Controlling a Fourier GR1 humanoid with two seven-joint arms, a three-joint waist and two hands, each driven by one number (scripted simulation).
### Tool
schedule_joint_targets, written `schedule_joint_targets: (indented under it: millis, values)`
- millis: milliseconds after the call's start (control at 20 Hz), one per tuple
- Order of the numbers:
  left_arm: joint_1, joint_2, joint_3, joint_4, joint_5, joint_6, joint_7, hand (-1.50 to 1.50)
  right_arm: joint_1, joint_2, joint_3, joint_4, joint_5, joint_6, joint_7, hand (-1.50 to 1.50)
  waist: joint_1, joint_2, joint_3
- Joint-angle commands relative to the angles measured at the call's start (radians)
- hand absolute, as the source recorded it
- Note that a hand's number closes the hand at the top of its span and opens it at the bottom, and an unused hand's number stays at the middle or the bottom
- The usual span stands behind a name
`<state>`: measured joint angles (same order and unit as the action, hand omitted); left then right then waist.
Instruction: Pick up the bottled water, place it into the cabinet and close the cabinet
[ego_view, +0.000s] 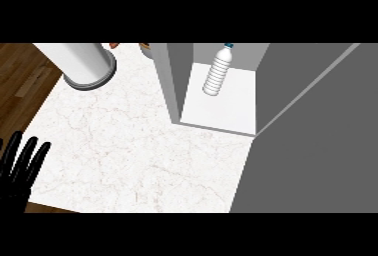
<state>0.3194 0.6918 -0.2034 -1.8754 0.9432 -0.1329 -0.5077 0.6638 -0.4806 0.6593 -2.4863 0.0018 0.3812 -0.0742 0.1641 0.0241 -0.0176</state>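
Observation:
The bottled water (217, 73), clear with a blue cap, stands upright inside the grey cabinet (170, 75) on its white floor, toward the back. The cabinet's door (317, 135) is a large grey panel swung out to the right and covers the right side of the view. My left hand (18, 165) shows at the lower left edge, open with straight fingers pointing up, far from the cabinet and holding nothing. My right hand does not show anywhere.
A tall white cylinder (83, 62) on a grey round base stands at the counter's far left. The white marble counter (140, 160) ends at the left over a wooden floor. Small orange and brown things peek out behind the cabinet at the top edge.

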Motion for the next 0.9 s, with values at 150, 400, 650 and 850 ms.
schedule_joint_targets:
  millis: [150,400,650,850]
  values:
    - [-0.010,0.034,0.027,0.007,0.014,-0.051,0.005,-1.50,-0.132,0.040,0.144,-0.028,0.007,0.042,0.120,1.50,0.037,0.012,-0.004]
    - [-0.006,0.056,0.033,0.009,0.024,-0.072,0.021,-1.50,-0.230,-0.032,0.095,-0.031,0.035,0.115,0.145,-1.50,0.086,0.009,-0.009]
    - [-0.012,0.069,0.051,0.024,0.033,-0.093,0.021,-1.50,-0.297,-0.020,0.079,-0.019,0.002,0.113,0.164,1.50,0.086,0.012,-0.010]
    - [-0.014,0.081,0.065,0.024,0.042,-0.098,0.026,-1.50,-0.319,-0.023,0.078,-0.021,0.000,0.112,0.195,1.50,0.079,0.005,-0.012]
